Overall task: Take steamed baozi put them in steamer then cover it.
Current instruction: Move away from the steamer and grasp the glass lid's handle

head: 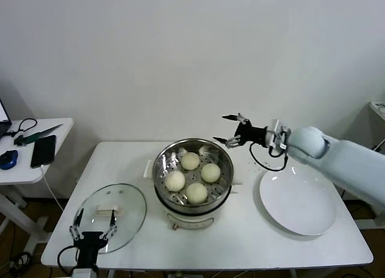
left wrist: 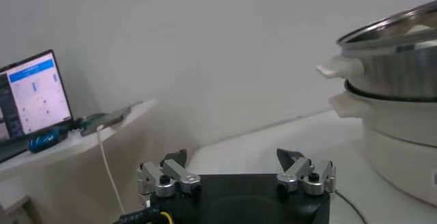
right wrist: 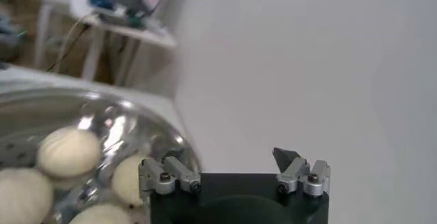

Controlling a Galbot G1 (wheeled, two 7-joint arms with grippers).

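Buns (head: 192, 177): all four sit inside the steamer (head: 224, 188), on its perforated floor, close together in a rough diamond, none stacked. Steamer stands at the middle of the white table (head: 252, 242), nearer the back edge, on its white base with white side handles; no lid on it. Glass lid (head: 123, 206) lies flat on the table at the front left corner, white handle up, well apart from the steamer. Left gripper (head: 92, 232) hovers at the lid's front rim, by the table's front edge, jaws spread apart, nothing between them; left wrist view shows the same wide gap with the steamer's side off ahead. Right gripper (head: 229, 129) is up in the air just beyond the steamer's back right rim, pointing toward the robot's left, jaws apart and empty. White plate (head: 299, 201) sits bare on the right side of the table, under the right arm. Side table (head: 24, 163) beyond the left edge carries a phone (head: 43, 150) and cables.
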